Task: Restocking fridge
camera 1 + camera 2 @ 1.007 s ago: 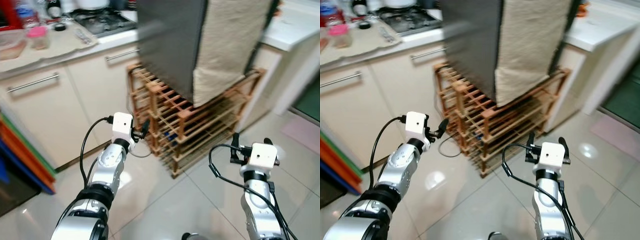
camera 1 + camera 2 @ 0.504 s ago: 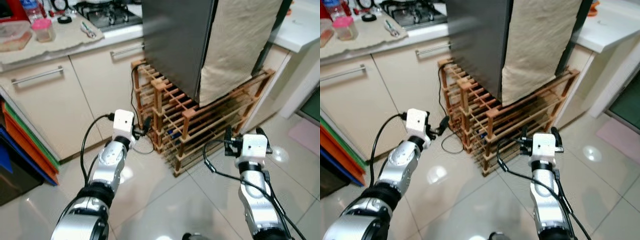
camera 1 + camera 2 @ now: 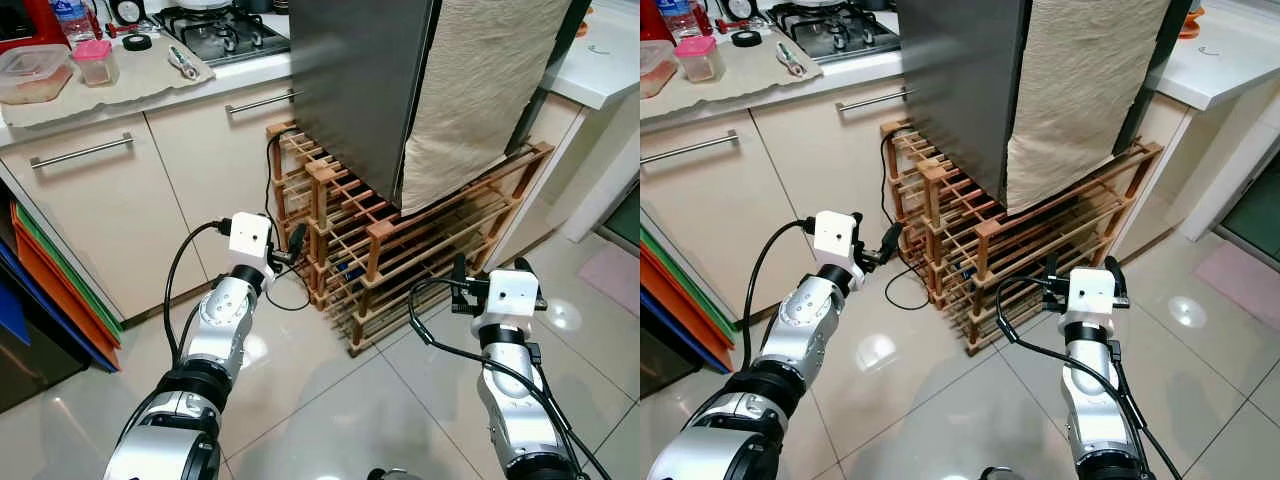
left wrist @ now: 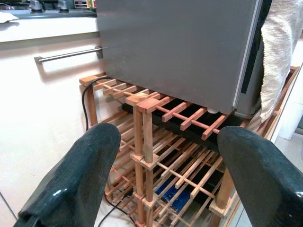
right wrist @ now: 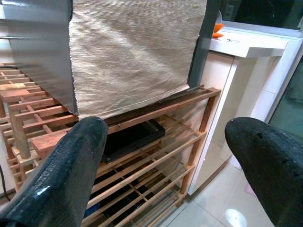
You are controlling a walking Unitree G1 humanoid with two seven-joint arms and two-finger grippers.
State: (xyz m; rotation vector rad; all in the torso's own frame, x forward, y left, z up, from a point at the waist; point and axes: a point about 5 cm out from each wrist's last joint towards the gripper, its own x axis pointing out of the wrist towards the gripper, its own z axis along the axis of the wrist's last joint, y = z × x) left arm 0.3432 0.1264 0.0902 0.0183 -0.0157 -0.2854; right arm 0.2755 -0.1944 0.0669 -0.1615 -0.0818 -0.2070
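Note:
A small grey fridge [image 3: 350, 90] stands on a wooden slatted rack [image 3: 375, 235], its door closed. A beige cloth [image 3: 480, 90] hangs down over its front. My left gripper [image 3: 292, 245] is held out low, close to the rack's left corner, open with nothing between its fingers [image 4: 71, 184]. My right gripper [image 3: 489, 272] hovers a little before the rack's right half, also open and empty, its fingers [image 5: 270, 161] spread wide. The left wrist view looks at the fridge's grey side [image 4: 175, 52].
Cream cabinets [image 3: 80, 190] under a counter [image 3: 130, 85] with a gas hob [image 3: 225, 25] and food containers [image 3: 35, 80] run along the left. A black cable [image 3: 272, 170] trails behind the rack. A white counter [image 3: 610, 70] stands at right. Glossy tiled floor [image 3: 330, 410] lies in front.
The camera has moved, so the whole scene has shifted and sharpened. Both grippers stay open, and the right one now sits a little higher and nearer the rack.

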